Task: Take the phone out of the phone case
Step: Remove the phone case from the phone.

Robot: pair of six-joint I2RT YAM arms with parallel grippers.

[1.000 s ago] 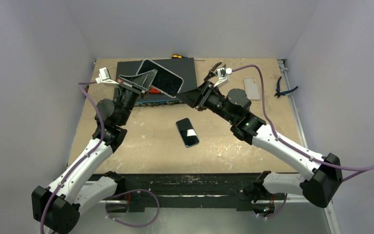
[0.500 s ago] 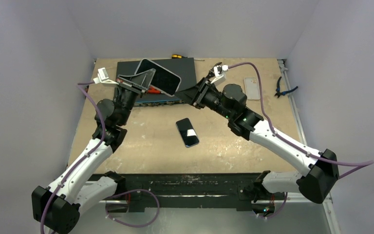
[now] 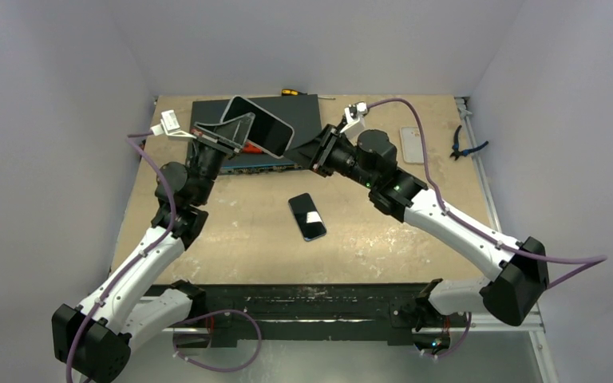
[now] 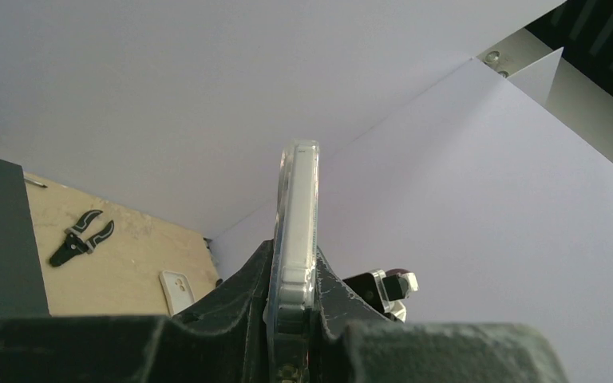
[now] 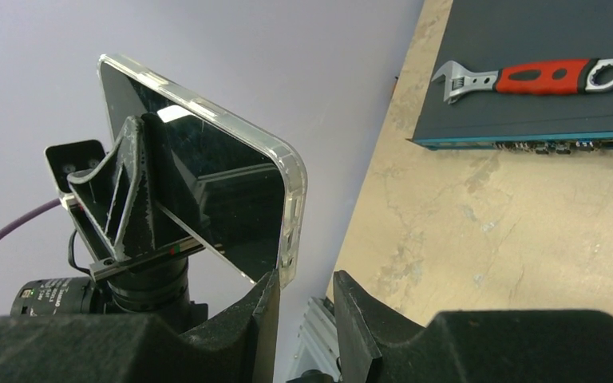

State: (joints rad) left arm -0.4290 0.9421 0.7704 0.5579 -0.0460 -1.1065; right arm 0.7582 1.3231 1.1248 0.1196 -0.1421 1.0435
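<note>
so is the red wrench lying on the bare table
No, the wrench lies on top of the dark box, not on the wood.

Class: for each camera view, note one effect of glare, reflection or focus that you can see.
Top external: white glare patch on the loose phone. Right wrist: the cased phone shows mirror reflections and a bright streak. Left wrist: dark foreground is blurred.
</note>
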